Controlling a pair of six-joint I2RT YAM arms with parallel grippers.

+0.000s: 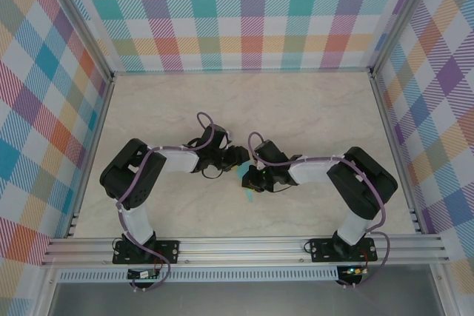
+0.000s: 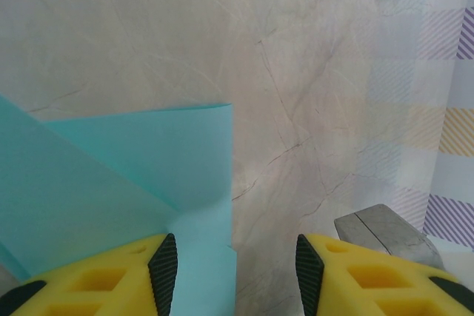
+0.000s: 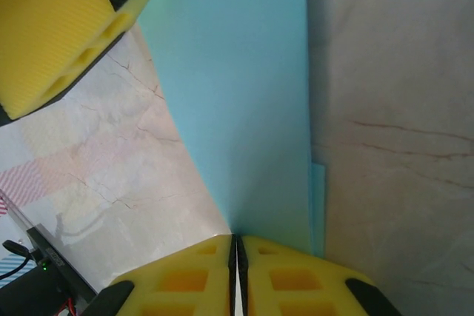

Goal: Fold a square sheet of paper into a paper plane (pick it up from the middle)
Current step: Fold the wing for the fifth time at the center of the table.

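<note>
At the bottom of the right wrist view, the right gripper (image 3: 237,257) has its yellow fingers (image 3: 185,275) pressed together, clamped on the near edge of the square sheet of paper (image 3: 244,109). The teal sheet widens away from the pinch, and a second layer's edge shows along one side. In the left wrist view, the left gripper (image 2: 237,260) has its jaws apart. The sheet's folded layers lie by one finger and reach partly into the gap; whether that finger touches the paper I cannot tell. From above, both grippers meet near the middle of the pale marbled table (image 1: 311,109), with the paper between them and checked walls (image 1: 237,12) beyond.
</note>
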